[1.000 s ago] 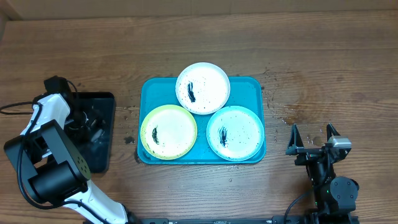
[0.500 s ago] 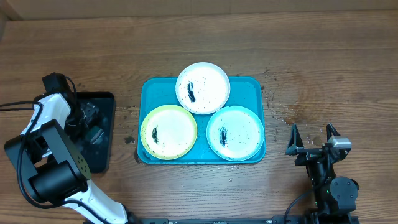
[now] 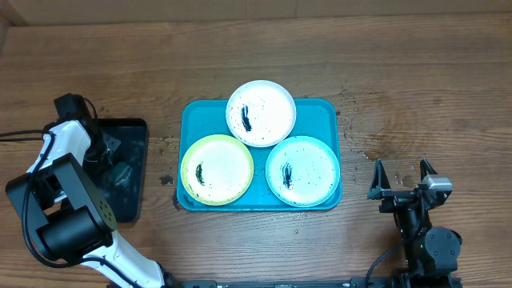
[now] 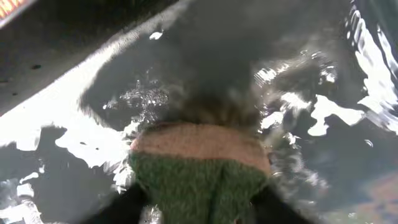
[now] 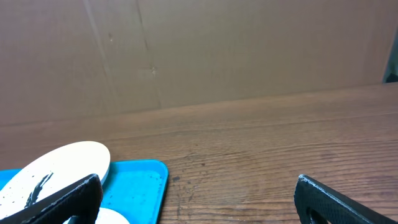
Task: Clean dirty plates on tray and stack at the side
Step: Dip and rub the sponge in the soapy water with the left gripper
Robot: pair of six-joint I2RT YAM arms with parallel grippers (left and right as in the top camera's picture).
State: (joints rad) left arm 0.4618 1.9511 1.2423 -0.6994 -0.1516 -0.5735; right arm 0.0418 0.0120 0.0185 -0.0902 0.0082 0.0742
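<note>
Three smeared plates lie on the turquoise tray (image 3: 322,110): a white-rimmed plate (image 3: 261,113) at the back, a yellow-green one (image 3: 217,169) front left, and a light teal one (image 3: 302,170) front right. My left gripper (image 3: 118,164) is down in the black tray (image 3: 136,202), far left of the plates. In the left wrist view it (image 4: 199,210) is half open around a green and tan sponge (image 4: 199,165) over wet, shiny black. My right gripper (image 3: 402,178) is open and empty well above the table right of the turquoise tray. The right wrist view shows its jaws (image 5: 199,199), the white plate (image 5: 56,167) and a tray corner (image 5: 140,186).
The black tray holds water and stands left of the turquoise tray. Dark specks dot the wood (image 3: 364,136) around the turquoise tray. A brown cardboard wall (image 5: 249,50) stands behind the table.
My left gripper has shifted slightly inside the black tray with the sponge. The plates, the turquoise tray and the right arm have not moved.
</note>
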